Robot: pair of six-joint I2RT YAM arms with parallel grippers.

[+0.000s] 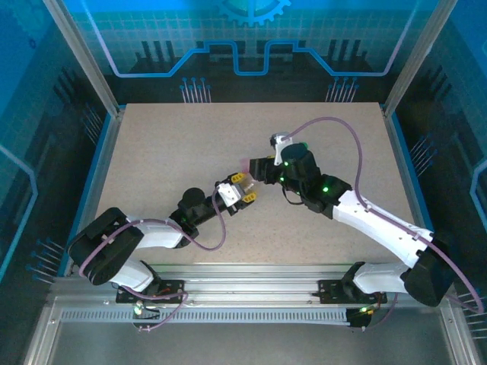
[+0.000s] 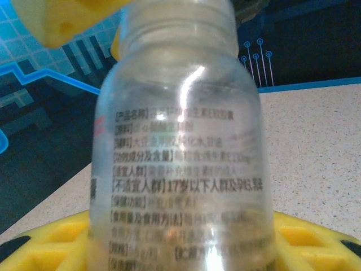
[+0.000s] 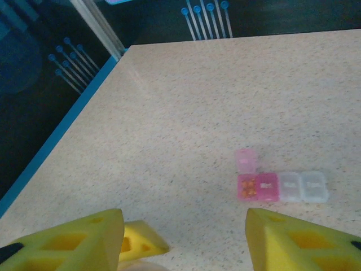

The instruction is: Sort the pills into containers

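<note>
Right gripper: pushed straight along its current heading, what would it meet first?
Probably the bare speckled beige tabletop. The right gripper stands open and empty, angled down at it; the pink-and-clear strip pill box lies right of that line. Depth is unclear.

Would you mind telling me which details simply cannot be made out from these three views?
- Left wrist: contents of the clear bottle; blurred label print and glare mask them, and the bottom edge cuts off its base.
- Right wrist: how many orange pills sit in the pill organizer; too small.
- Top: what the left gripper holds; too small.
</note>
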